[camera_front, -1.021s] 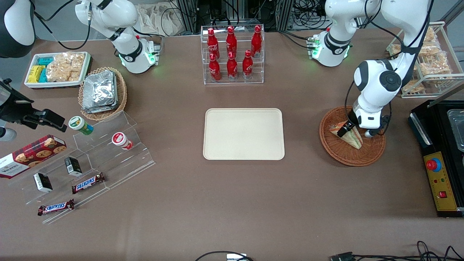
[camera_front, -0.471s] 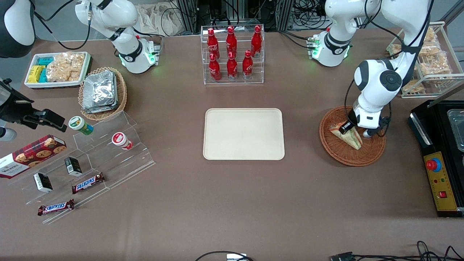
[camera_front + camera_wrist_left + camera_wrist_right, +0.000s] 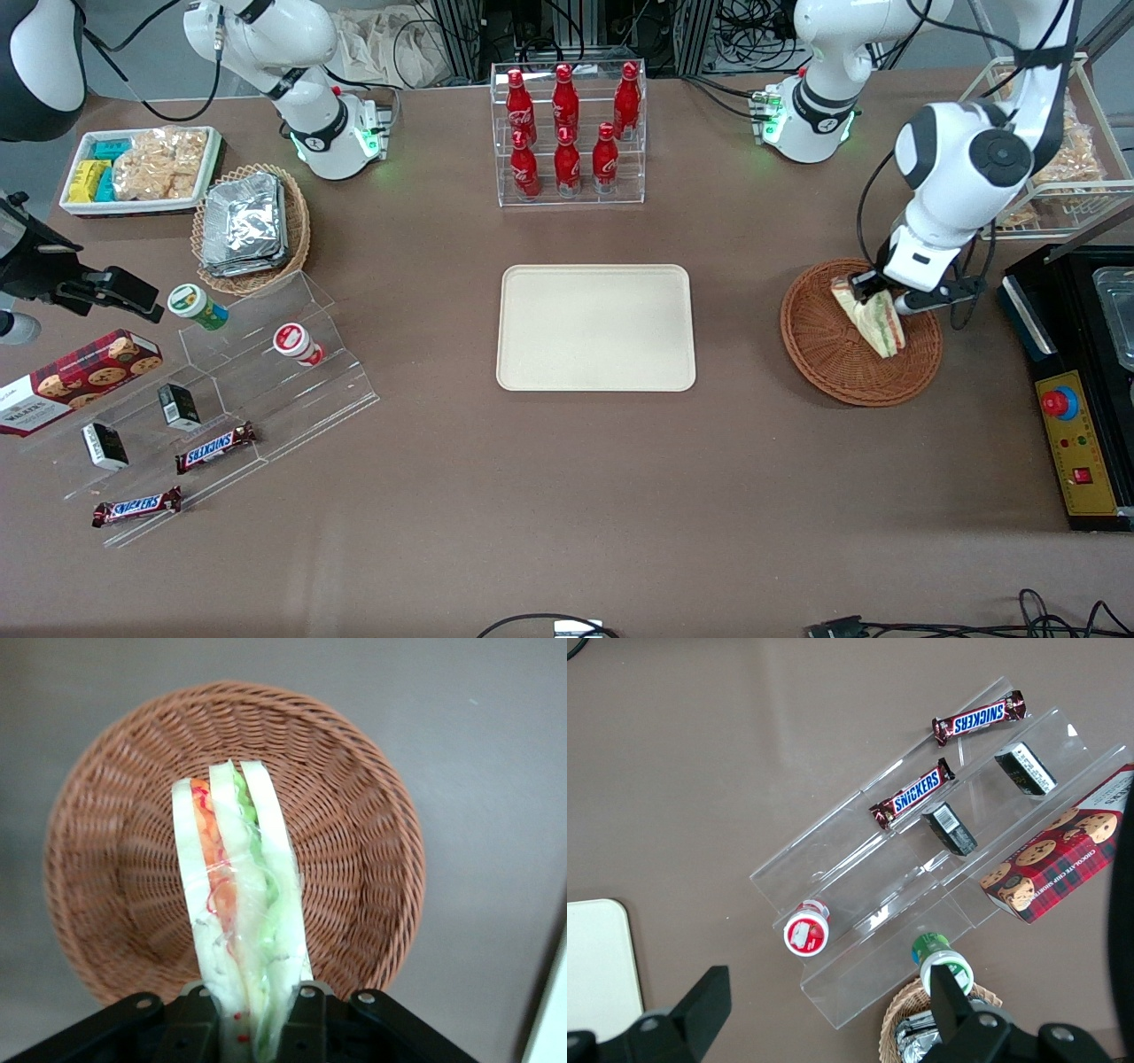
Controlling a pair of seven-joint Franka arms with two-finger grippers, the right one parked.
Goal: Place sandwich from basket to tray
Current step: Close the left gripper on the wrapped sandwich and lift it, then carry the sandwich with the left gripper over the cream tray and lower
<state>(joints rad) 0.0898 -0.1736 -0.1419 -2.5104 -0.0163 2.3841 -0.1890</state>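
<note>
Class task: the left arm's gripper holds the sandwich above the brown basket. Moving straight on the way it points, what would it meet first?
Probably the basket floor: the gripper points down, shut on the sandwich, whose tip would touch first. Height is unclear.

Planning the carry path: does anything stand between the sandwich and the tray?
Nothing visible does. The gripper holds the sandwich above the basket; only bare table lies between the basket and the tray.
</note>
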